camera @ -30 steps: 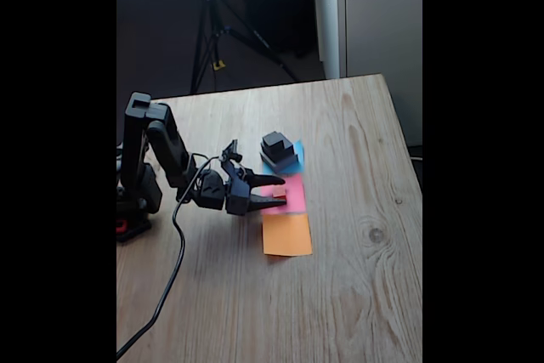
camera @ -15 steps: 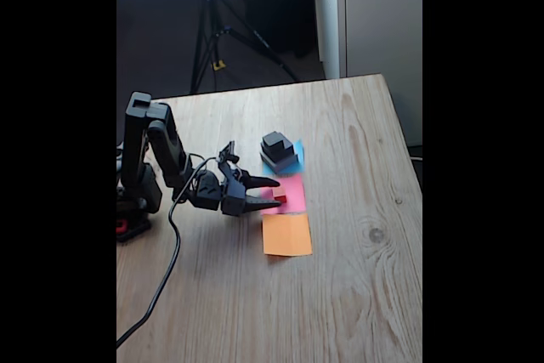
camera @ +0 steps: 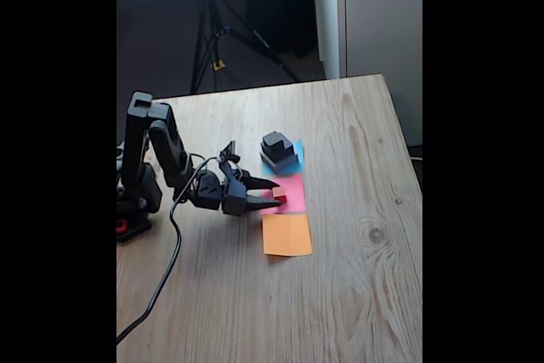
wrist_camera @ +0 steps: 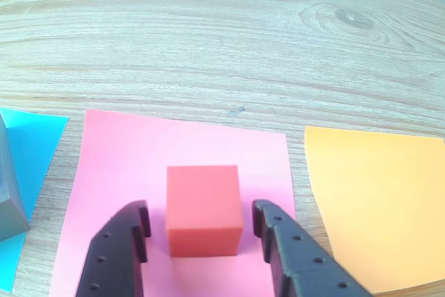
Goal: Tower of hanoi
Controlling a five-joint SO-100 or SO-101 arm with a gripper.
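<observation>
Matt red cube [wrist_camera: 204, 208], grainy wooden table [wrist_camera: 208, 39], matt paper squares [wrist_camera: 379, 199]

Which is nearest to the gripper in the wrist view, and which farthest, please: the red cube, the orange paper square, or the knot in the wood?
From the gripper, which is open:
1. Red cube, between the fingers, on the pink paper.
2. Orange paper square, to the right.
3. Knot in the wood, far at the upper right.

Black arm [camera: 153, 146], studded black pincer [wrist_camera: 200, 233], trailing black cable [camera: 161, 286].
</observation>
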